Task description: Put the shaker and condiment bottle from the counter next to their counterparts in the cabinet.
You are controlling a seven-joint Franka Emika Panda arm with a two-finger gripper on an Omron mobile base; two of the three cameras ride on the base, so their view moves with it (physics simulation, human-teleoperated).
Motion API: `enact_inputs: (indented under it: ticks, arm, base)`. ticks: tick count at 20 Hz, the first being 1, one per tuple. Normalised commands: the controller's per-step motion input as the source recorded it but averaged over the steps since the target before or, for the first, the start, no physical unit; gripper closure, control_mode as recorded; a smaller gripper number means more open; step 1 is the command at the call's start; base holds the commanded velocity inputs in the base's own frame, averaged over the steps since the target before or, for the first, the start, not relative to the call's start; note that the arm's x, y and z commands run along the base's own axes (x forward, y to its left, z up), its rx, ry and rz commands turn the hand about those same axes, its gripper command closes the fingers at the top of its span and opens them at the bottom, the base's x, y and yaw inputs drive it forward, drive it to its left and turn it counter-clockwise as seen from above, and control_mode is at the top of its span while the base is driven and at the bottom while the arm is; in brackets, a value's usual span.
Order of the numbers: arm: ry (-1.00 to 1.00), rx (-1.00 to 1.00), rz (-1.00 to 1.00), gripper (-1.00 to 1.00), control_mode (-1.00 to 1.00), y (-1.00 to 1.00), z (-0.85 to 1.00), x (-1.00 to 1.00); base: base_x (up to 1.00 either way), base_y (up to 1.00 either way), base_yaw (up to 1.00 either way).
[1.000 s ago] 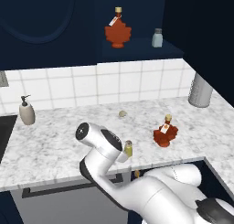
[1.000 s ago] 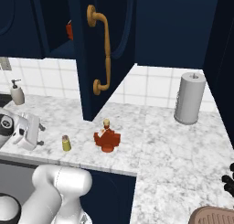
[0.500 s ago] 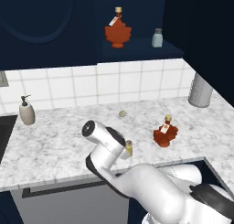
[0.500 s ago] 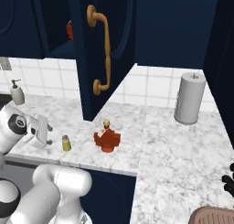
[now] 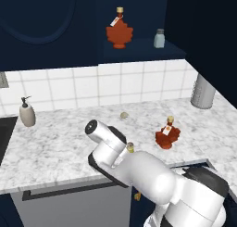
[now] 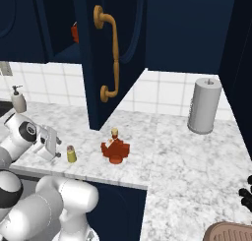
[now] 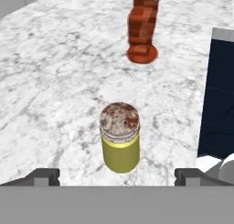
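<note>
Best approach, I judge: ease the gripper (image 7: 117, 175), jaws wide apart, level until the shaker (image 7: 119, 137) sits between them, then close below its cap. The shaker stands upright near the counter (image 5: 55, 147) front edge. The condiment bottle (image 6: 115, 147) stands just right; the open cabinet (image 5: 139, 50) door (image 6: 110, 53) overhangs behind

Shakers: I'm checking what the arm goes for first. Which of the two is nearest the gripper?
The yellow-green shaker on the counter, just ahead of the open gripper. The pale blue-grey shaker stands up in the cabinet.
</note>
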Motion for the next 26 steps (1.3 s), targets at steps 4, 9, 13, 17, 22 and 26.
enact_inputs:
  ticks: [4, 9, 13, 17, 22, 26]
  arm:
    - [0.06, 0.0, 0.0, -1.0, -1.0, -0.23, -0.21, 0.06]
    - [0.04, 0.0, 0.0, -1.0, -1.0, -0.24, -0.16, 0.05]
    - [0.04, 0.0, 0.0, -1.0, -1.0, -0.23, -0.18, 0.07]
    - [0.04, 0.0, 0.0, -1.0, -1.0, -0.21, -0.16, 0.11]
    - [0.03, 0.0, 0.0, 1.0, -1.0, -0.04, -0.08, 0.08]
    - [0.0, 0.03, 0.03, 1.0, -1.0, -0.1, 0.31, 0.0]
  base:
    - [0.0, 0.0, 0.0]
    - [0.0, 0.0, 0.0]
    - [0.0, 0.0, 0.0]
    - [0.0, 0.0, 0.0]
    - [0.0, 0.0, 0.0]
    - [0.0, 0.0, 0.0]
